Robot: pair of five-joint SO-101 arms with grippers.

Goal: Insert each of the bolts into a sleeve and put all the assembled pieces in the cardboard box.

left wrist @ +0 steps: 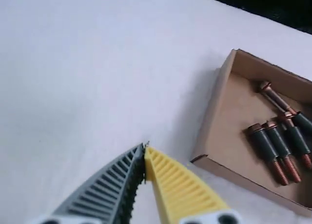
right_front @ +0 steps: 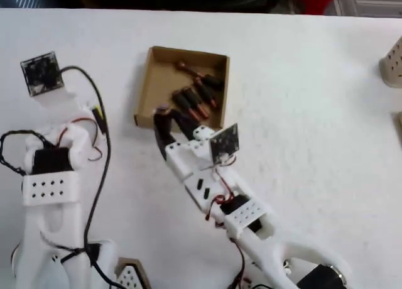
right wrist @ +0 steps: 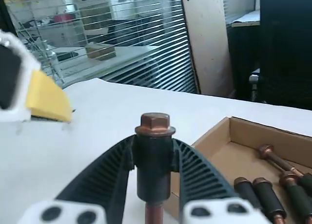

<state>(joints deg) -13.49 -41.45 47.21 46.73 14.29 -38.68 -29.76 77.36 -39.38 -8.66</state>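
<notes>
The cardboard box [right_front: 146, 88] lies open at the table's middle, with several copper bolts in dark sleeves [right_front: 195, 95] inside. My right gripper [right wrist: 154, 158] is shut on one more sleeved bolt [right wrist: 154, 151], held upright with its hex head on top. In the high view this gripper [right_front: 168, 129] sits at the box's near-left corner, just outside the wall. My left gripper [left wrist: 145, 151], one grey and one yellow finger, is shut on nothing above bare table to the left of the box [left wrist: 214, 112]. The sleeved bolts [left wrist: 275, 148] lie side by side in the box.
The left arm [right_front: 49, 169] and its black cable [right_front: 100, 151] occupy the table's left side. A tan object [right_front: 392, 63] stands at the far right edge. Open white table lies behind and to the right of the box.
</notes>
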